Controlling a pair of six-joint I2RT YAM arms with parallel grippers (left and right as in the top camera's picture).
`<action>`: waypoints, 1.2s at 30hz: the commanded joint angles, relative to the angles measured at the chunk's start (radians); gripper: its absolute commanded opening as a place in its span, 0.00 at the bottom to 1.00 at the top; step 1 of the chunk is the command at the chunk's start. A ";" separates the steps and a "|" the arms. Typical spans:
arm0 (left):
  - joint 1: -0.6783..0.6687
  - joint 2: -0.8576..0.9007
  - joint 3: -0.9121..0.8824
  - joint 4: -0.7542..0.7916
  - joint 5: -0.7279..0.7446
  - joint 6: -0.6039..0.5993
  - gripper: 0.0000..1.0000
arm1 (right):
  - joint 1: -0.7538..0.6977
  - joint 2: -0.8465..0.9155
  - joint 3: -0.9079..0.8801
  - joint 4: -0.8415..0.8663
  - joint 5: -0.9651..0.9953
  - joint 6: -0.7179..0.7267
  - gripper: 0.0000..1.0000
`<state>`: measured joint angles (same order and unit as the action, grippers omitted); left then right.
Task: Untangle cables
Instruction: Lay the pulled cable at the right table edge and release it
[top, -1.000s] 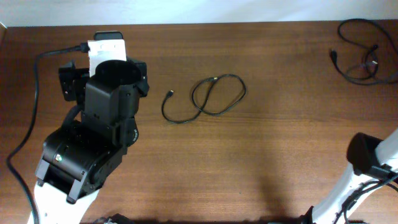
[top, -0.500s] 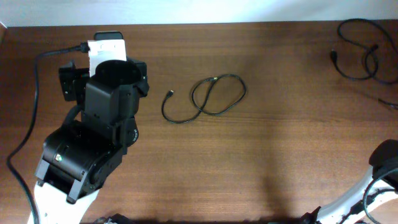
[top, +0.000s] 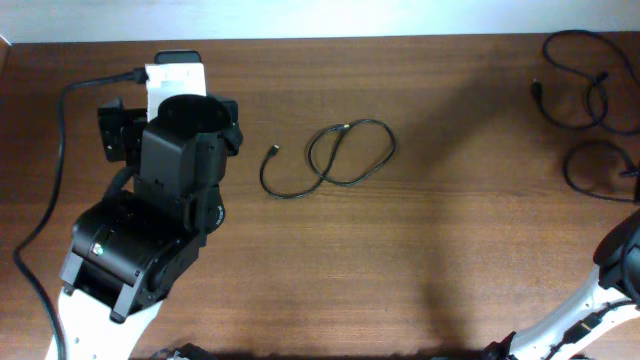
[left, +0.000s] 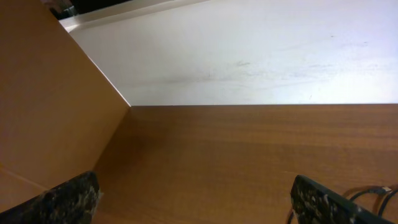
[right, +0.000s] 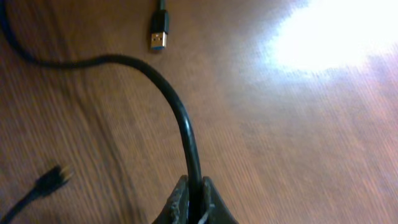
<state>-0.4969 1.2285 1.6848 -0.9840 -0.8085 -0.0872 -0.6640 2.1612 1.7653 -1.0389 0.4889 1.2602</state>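
We're on the thick black cable (right: 185, 127), and the right pincer (right: 193, 200) is clamped tight on it, jaws pressed together with the cord rising straight out between them. From there it arcs away to the left across the bench (top: 450, 250). A gold-tipped plug (right: 158, 36) lies beyond the arc, apart from it, and a small black plug (right: 53, 177) lies off to the side.

From overhead, this all sits near the right edge. A dark loop (top: 598, 172) lies just short of that edge, and the rest of the cable bundle (top: 578, 75) is heaped in the far right corner.

To do this well, we reckon the cable should be laid down by the heap and let go. That way the strand lies free and does not drag the whole knot along. We'd watch the plugs, since one snagging in a loop would tighten things.

A thin cable (top: 335, 155) lies in a loose figure-eight mid-bench, well apart from everything and untouched. The left pincer (left: 196, 202) hangs over the far left corner, fingers spread wide, holding nothing.

Containers? We see no bin or tray. A tan panel (left: 43, 112) stands beside the left pincer, but we can't tell whether it is a box wall or a board, nor whether it holds anything.
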 joint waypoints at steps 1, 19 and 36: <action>0.005 0.002 0.007 0.002 0.004 0.012 0.99 | 0.002 -0.009 -0.066 0.101 -0.042 -0.187 0.04; 0.005 0.003 0.007 0.002 0.034 0.012 0.99 | 0.002 -0.009 -0.064 0.359 -0.141 -0.505 0.28; 0.005 0.003 0.007 -0.014 0.038 0.012 0.99 | 0.093 -0.268 0.177 0.169 -0.460 -0.884 0.99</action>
<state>-0.4969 1.2289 1.6848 -0.9947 -0.7807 -0.0872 -0.6369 2.0300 1.8679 -0.8509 0.1440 0.5522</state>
